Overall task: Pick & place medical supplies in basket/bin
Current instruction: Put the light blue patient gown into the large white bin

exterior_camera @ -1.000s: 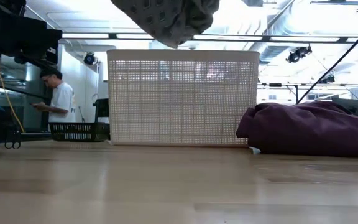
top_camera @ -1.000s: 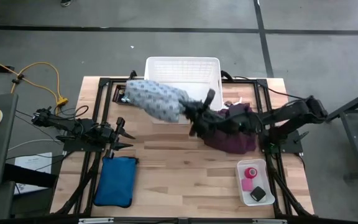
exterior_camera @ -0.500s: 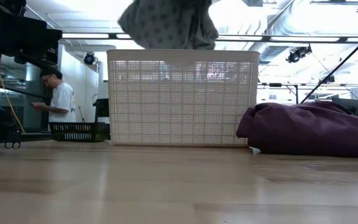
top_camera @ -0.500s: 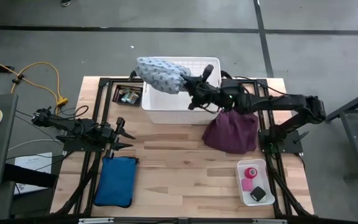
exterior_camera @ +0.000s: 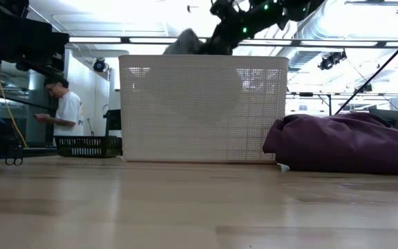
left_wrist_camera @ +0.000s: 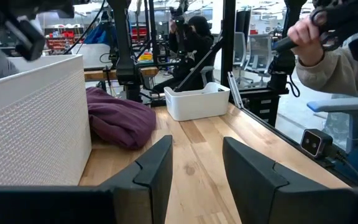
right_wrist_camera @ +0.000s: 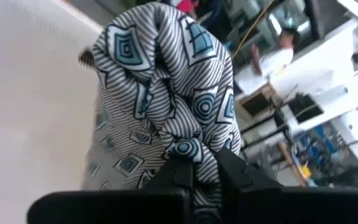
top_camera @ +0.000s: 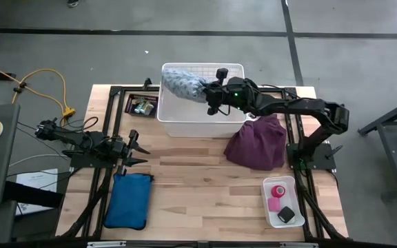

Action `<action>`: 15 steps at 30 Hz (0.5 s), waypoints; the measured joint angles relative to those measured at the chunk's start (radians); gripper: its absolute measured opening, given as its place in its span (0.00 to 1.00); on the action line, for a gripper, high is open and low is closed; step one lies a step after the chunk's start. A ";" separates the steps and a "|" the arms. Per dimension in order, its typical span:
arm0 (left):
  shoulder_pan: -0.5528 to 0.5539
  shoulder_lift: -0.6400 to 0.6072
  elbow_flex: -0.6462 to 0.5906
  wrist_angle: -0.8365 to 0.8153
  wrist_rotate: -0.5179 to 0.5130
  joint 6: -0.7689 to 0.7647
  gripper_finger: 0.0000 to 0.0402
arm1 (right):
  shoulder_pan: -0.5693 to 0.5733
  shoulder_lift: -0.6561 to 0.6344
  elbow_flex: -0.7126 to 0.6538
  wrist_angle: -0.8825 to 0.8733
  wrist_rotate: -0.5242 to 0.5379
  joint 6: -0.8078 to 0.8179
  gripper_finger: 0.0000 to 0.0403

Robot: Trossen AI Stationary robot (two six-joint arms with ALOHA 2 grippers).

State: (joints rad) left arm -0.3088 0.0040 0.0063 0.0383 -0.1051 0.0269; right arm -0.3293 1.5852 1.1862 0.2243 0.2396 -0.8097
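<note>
A grey patterned cloth point(top_camera: 183, 82) hangs bunched over the white mesh basket point(top_camera: 171, 124) at the table's far side, with my right gripper point(top_camera: 211, 94) shut on it. In the low view the cloth point(exterior_camera: 185, 43) shows just above the basket's rim point(exterior_camera: 202, 58). A purple cloth point(top_camera: 257, 143) lies heaped on the table right of the basket. A pink tape roll point(top_camera: 278, 191) and a small black block point(top_camera: 287, 215) sit in a small white tray point(top_camera: 268, 210). My left gripper point(top_camera: 138, 150) stands open over the table's left side, holding nothing. My right gripper pinches a gathered bunch of the patterned cloth point(right_wrist_camera: 197, 152) between its two fingers, several folds together. The fingers come about level from the table's right side. The cloth hangs bunched ahead of and below the fingers, its lower part inside the basket's walls.
A blue pouch point(top_camera: 128, 200) lies near the front left edge. A small dark tray with items point(top_camera: 142, 105) sits left of the basket. Bare wood lies in the table's middle. A person's hand point(left_wrist_camera: 306, 37) shows beyond the table's front edge.
My right gripper has swung from in front of the basket toward the table's far edge and gone down, carrying the patterned cloth. The cloth, first high above the basket's near wall, now hangs over the basket's inside with its lower part below the rim.
</note>
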 joint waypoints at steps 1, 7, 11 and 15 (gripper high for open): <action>0.000 0.000 0.000 0.000 0.000 0.000 0.34 | -0.008 0.009 0.000 -0.004 0.003 0.002 0.03; 0.000 0.000 0.000 0.000 0.000 0.000 0.34 | -0.015 0.027 0.000 -0.012 0.024 0.002 0.03; 0.000 0.000 0.000 0.000 0.000 0.000 0.34 | -0.009 0.027 0.000 -0.018 0.022 0.002 0.05; 0.000 0.000 0.000 0.000 0.000 0.000 0.34 | -0.009 0.027 0.000 -0.015 0.023 0.002 0.12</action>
State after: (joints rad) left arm -0.3085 0.0040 0.0063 0.0383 -0.1055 0.0268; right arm -0.3386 1.6119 1.1858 0.2091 0.2622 -0.8076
